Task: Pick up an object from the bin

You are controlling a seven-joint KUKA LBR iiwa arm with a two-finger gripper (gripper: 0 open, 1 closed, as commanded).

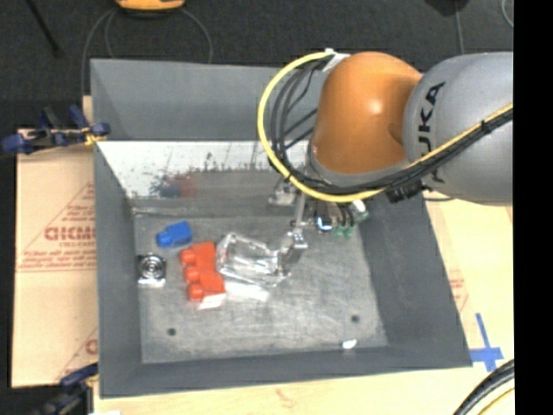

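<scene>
Farthest to the left of the claw [291, 251], near the left wall of the bin [114, 266], sits a small round metal piece [151, 270]. A little closer to the claw and slightly farther back lies a blue block [174, 233]. Next comes a red toy block [201, 272] with bumps on its side. It lies well left of the claw and touches the clear plastic piece [249, 263]. This crumpled see-through piece lies just left of the claw, and its right end reaches the claw's tip. The claw hangs low over the middle of the bin floor at that right end. I cannot tell how far open it is, or whether it has hold of anything. To the right of the claw and nearer the front wall lies a tiny white bit [348, 345], well apart from everything else.
</scene>
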